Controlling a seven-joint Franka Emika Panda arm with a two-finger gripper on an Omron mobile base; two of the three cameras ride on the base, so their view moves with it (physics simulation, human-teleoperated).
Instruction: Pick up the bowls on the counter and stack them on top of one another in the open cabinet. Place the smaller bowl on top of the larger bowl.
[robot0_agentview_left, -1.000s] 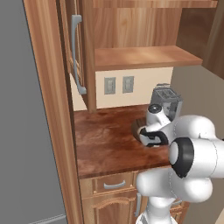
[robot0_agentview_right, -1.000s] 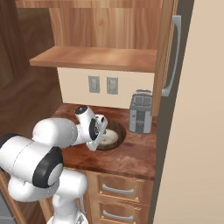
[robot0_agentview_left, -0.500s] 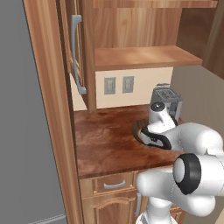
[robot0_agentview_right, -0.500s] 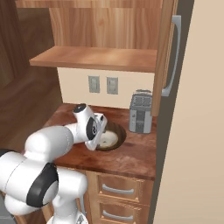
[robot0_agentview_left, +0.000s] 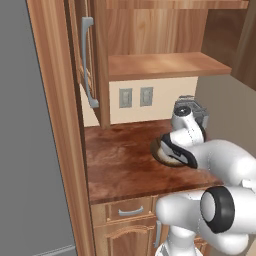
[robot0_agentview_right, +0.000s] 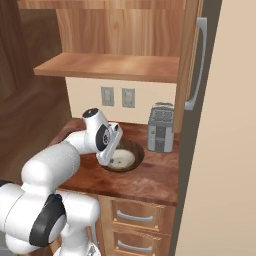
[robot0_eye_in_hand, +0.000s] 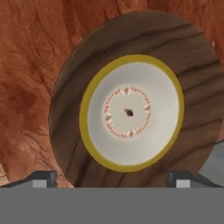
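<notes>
Because the white arm (robot0_agentview_left: 210, 155) crosses in front of it, the brown bowl (robot0_agentview_left: 161, 148) shows in the left base view only as a dark sliver at centre right of the frame, and the toaster (robot0_agentview_left: 196, 109) behind is half covered by the wrist. In the right base view the pincer (robot0_agentview_right: 106, 156) sits at centre left of the frame, tilted down over the near-left edge of the brown bowl (robot0_agentview_right: 135, 150), hiding that part of the rim; its fingertips are hard to make out there. The cream bowl (robot0_agentview_right: 121, 158) is seen inside the brown one, partly cut off by the hand.

The hand view is the clearest (though rolled, so its edges are not the room's): the cream bowl (robot0_eye_in_hand: 131, 111), with its yellowish rim, rests inside the brown bowl (robot0_eye_in_hand: 70, 109), both on the mottled worktop (robot0_eye_in_hand: 30, 65). The brown bowl's lower edge is hidden behind the grey gripper body at the bottom of the frame. Two dark fingertips (robot0_eye_in_hand: 41, 178) stand far apart at lower left and lower right, spread wide with nothing between them.

The arm rises from the base, bends at the elbow and reaches forward with the hand pointing down at the bowls. The open cabinet's shelf (robot0_agentview_right: 110, 67) lies in the upper half of the frame, its door (robot0_agentview_right: 192, 65) at upper right.
</notes>
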